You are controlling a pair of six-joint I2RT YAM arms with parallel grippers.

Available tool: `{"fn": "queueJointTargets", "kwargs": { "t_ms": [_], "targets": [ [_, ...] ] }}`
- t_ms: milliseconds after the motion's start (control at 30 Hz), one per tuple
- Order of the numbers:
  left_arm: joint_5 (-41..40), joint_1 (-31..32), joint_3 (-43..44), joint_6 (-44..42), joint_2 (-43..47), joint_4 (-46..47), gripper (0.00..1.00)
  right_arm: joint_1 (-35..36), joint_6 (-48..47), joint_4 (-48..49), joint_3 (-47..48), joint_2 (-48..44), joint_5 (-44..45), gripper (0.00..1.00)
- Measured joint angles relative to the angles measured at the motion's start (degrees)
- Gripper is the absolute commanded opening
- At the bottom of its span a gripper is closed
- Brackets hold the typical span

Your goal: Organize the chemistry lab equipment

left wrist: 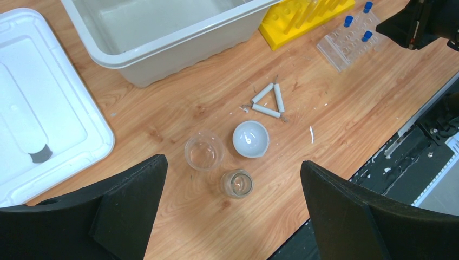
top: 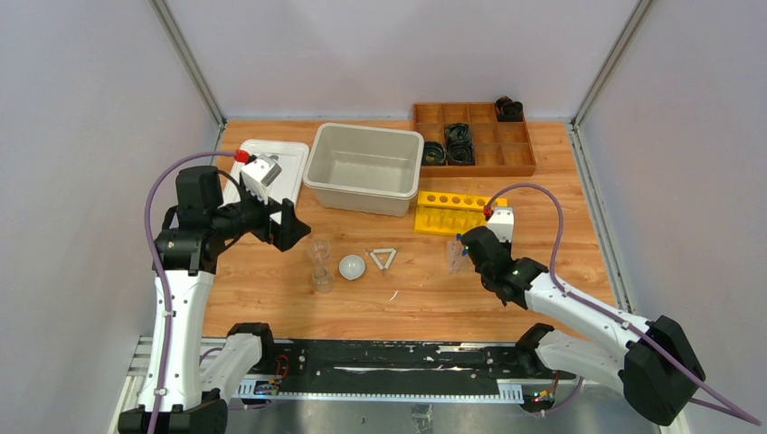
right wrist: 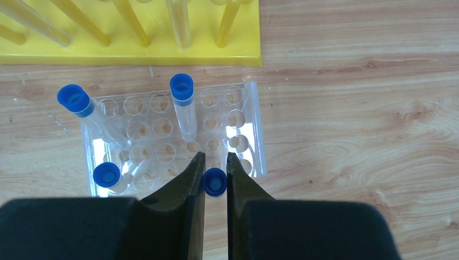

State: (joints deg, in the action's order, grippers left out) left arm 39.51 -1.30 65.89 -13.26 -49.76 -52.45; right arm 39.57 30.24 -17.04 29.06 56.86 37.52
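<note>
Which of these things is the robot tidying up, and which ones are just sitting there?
For the job:
- glass beakers
- white dish
- white triangle frame
- blue-capped tubes, one pinched in the right hand

Just lying about:
- grey tub
- white lid
- yellow rack
- wooden tray with black bits

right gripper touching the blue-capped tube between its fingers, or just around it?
Touching. Right wrist view: the right gripper pinches the cap of the blue-capped tube, no gap on either side.
</note>
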Motion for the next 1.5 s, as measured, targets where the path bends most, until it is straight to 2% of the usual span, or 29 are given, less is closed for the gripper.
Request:
{"fn": "queueJointTargets", "kwargs": {
  "t_ms": [367, 700, 1300, 1367, 1500],
  "targets": [
    [0.4, 0.0, 0.0, 0.0, 0.2, 0.0, 1.0, -0.7, -0.5, 0.7, 0.3, -7.7, 0.0, 0.0],
    [0.8, 0.0, 0.0, -0.2, 0.7, 0.0, 1.0, -2.5, -0.9, 3.2, 0.5, -0.2, 0.1, 0.0],
    [1.2, 0.0, 0.0, -0.3, 1.0, 0.0, 1.0, -2.6, 1.5, 6.3, -1.9, 2.5, 0.0, 0.0],
    [1.3, 0.0, 0.0, -0.3, 1.0, 0.0, 1.0, -2.6, 1.8, 6.3, -1.9, 3.0, 0.0, 0.08],
    [1.3, 0.0, 0.0, -0.5, 1.0, 0.0, 1.0, -2.6, 2.3, 6.3, -1.9, 3.2, -0.4, 0.29]
  ]
}}
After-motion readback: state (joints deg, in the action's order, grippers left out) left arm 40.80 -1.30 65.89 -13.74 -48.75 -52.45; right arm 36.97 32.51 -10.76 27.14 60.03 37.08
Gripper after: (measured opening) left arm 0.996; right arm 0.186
